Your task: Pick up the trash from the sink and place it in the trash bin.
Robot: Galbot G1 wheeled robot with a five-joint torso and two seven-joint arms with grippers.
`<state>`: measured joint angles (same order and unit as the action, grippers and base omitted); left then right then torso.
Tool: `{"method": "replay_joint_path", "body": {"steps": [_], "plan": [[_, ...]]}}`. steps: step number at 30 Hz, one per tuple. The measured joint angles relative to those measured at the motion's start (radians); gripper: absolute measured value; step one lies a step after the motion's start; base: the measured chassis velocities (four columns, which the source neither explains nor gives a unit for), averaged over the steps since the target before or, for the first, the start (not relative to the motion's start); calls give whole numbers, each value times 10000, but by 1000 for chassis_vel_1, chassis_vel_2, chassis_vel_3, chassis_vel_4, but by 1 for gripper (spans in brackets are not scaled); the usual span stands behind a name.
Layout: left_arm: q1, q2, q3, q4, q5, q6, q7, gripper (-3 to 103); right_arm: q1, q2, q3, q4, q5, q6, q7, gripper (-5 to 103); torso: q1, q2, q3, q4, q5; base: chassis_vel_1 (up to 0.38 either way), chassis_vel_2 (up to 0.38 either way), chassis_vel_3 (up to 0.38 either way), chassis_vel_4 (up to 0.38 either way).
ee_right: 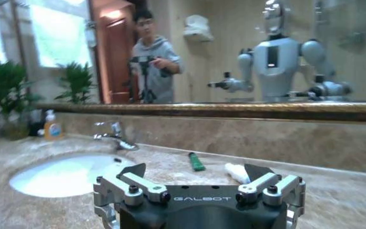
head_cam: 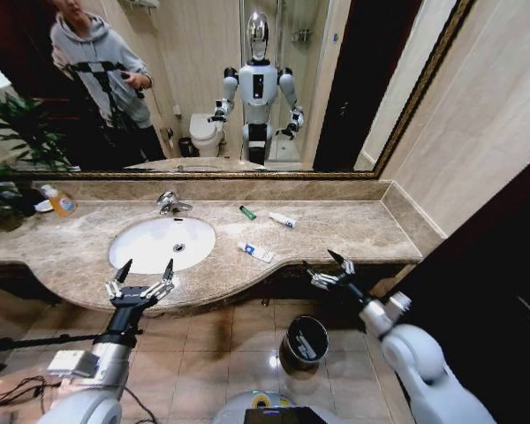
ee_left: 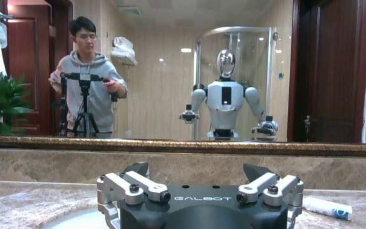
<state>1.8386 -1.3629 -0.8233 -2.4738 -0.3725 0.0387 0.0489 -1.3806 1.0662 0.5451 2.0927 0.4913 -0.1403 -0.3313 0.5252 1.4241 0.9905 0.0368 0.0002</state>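
- Sink (head_cam: 128,252): white oval basin set in a beige-brown marble counter (head_cam: 336,231), with a chrome faucet (head_cam: 170,202) at its far rim and a wide mirror (head_cam: 203,79) on the wall behind.
- Trash on the counter, right of the basin: a white-and-blue tube (head_cam: 255,252) near the front edge; a small green tube (head_cam: 247,212) and a white tube (head_cam: 283,219) farther back, close to the wall.
- Orange bottle (head_cam: 60,201): stands at the far left of the counter.
- Left gripper (head_cam: 142,276): fingers spread apart and holding nothing, poised at the near edge of the counter in front of the basin.
- Right gripper (head_cam: 325,268): fingers likewise apart and empty, at the near right edge of the counter.
- Trash bin (head_cam: 303,343): dark, round, metal-rimmed, on the tiled floor below the counter, between the two arms.
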Motion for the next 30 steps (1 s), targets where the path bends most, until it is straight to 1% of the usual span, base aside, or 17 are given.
{"method": "replay_joint_path", "body": {"steps": [2,3,4,6,7,9,11,12,14,15,18,19,21,22,24,30], "plan": [[0,0,0,0,0,0,0,100,811,-237,-617,-446,-240,85,-3,100,0,0,0,-1,-1,0,0,0,0],[0,0,0,0,0,0,0,100,811,-237,-617,-446,-240,85,-3,100,0,0,0,-1,-1,0,0,0,0],[0,0,-1,0,0,0,-1,100,1115,-293,-881,-601,-297,96,-2,100,0,0,0,0,-2,0,0,0,0],[0,0,0,0,0,0,0,100,2063,-399,-1831,-1040,-373,79,32,100,0,0,0,0,-1,0,0,0,0],[0,0,0,0,0,0,0,100,2063,-399,-1831,-1040,-373,79,32,100,0,0,0,0,-1,0,0,0,0],[-1,0,0,0,0,0,2,100,3028,-412,-2888,-1592,-510,59,48,100,0,-1,0,1,-2,0,0,0,0],[0,0,-1,0,0,0,0,100,3681,-279,-3559,-2123,-704,58,51,100,0,0,0,1,-2,0,0,0,0],[0,0,-1,0,0,0,0,100,3681,-279,-3559,-2123,-704,58,51,100,0,0,0,1,-2,0,0,0,0],[0,0,0,0,0,0,-1,100,4417,-83,-4234,-2816,-776,55,78,100,-1,0,0,-1,-2,0,0,0,0],[0,0,0,0,0,0,-1,100,4417,-83,-4234,-2816,-776,55,78,100,-1,0,0,-1,-2,0,0,0,0],[0,0,-1,-1,0,0,0,100,5515,108,-5223,-3790,-799,51,92,100,-1,0,0,0,-3,0,0,0,0],[0,0,-1,-1,0,0,0,100,5515,108,-5223,-3790,-799,51,92,100,-1,0,0,0,-3,0,0,0,0],[0,0,0,-1,0,0,0,100,6237,329,-5850,-4483,-1052,36,205,100,0,0,0,1,-3,0,0,0,0],[0,0,0,-1,0,0,0,100,6237,329,-5850,-4483,-1052,36,205,100,0,0,0,1,-3,0,0,0,0],[0,0,0,0,0,0,0,100,6699,568,-6264,-5025,-1214,2,330,100,-1,0,0,0,-3,0,0,0,0],[0,0,0,0,0,0,0,100,7282,1032,-6776,-5891,-1488,-40,420,100,-2,0,-1,0,-4,0,0,0,0]]}}
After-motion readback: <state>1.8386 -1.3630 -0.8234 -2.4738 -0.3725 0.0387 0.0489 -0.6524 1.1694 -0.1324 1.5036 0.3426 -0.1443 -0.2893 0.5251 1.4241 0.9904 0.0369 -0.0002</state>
